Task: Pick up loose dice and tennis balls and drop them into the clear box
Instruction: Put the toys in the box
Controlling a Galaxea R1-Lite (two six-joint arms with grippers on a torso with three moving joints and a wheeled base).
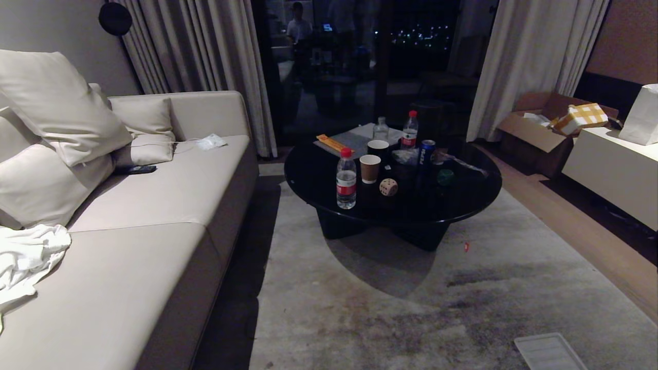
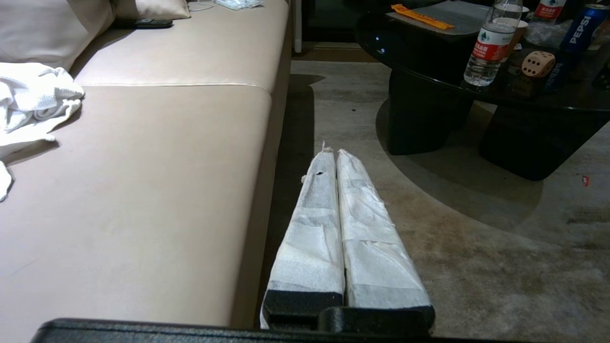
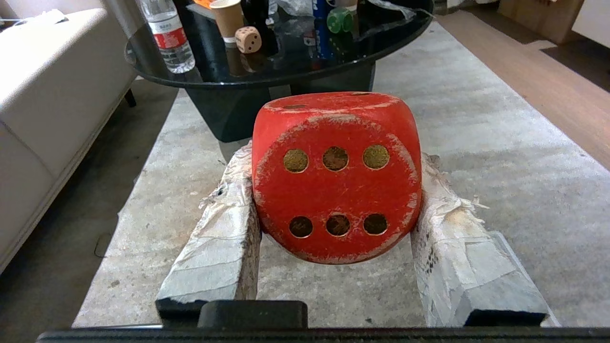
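My right gripper (image 3: 333,162) is shut on a worn red die (image 3: 336,177) and holds it above the grey carpet; the six-pip face is turned toward the wrist camera. A beige die (image 1: 388,187) sits on the black round table (image 1: 457,208), and a dark green die (image 1: 445,177) lies further right on it. My left gripper (image 2: 333,155) is shut and empty, hanging beside the sofa edge. Neither arm shows in the head view. The tennis balls are out of view.
Water bottles (image 1: 346,180), paper cups (image 1: 369,168) and a Pepsi can (image 1: 426,152) crowd the table near the dice. A beige sofa (image 1: 154,205) runs along the left. The clear box lies on the carpet, front right. A cardboard box (image 1: 537,133) and a white cabinet (image 1: 611,169) stand at the right.
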